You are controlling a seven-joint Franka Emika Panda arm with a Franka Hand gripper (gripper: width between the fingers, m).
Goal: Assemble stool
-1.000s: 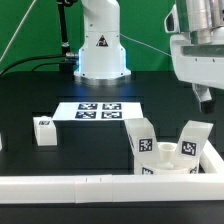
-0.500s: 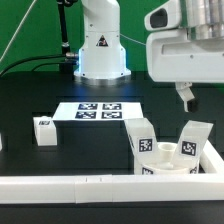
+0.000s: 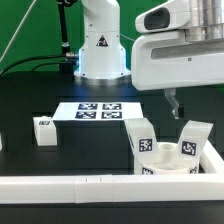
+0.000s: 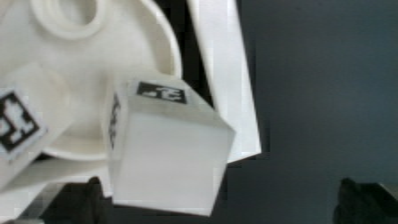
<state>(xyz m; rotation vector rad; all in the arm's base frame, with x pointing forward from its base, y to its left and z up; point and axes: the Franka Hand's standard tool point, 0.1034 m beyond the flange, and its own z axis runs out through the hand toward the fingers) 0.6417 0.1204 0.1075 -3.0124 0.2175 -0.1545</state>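
White plastic makes up the parts of the stool, which are spread over the black tabletop (image 3: 40, 95). The round seat (image 3: 168, 166) is found low at the exterior view's right, close to the corner of the long white wall (image 3: 80, 185). Two of the block pieces are seen standing at it: one leg (image 3: 143, 140) upright on the side toward the exterior view's left, and another leg (image 3: 191, 140) on the side toward the exterior view's right, leaning slightly. Black-and-white tags are carried on their faces. A third leg (image 3: 44, 131) is set well apart at the exterior view's left, alone on the tabletop. Between it and the seat, further back, the marker board (image 3: 100, 110) is laid flat, and behind that the white robot base (image 3: 100, 45) is seen. The claw (image 3: 172, 105) is held in the air above the tabletop, higher than the seat and its two legs and apart from them; nothing is touched by it. In the wrist view its dark fingertips (image 4: 68, 205) are seen far apart, so the claw is spread wide and nothing is gripped. Below the claw in that view, a tagged leg is seen against the curved rim of the seat, with a strip of the wall just beside it and bare tabletop beyond; which of the two legs this is cannot be told.
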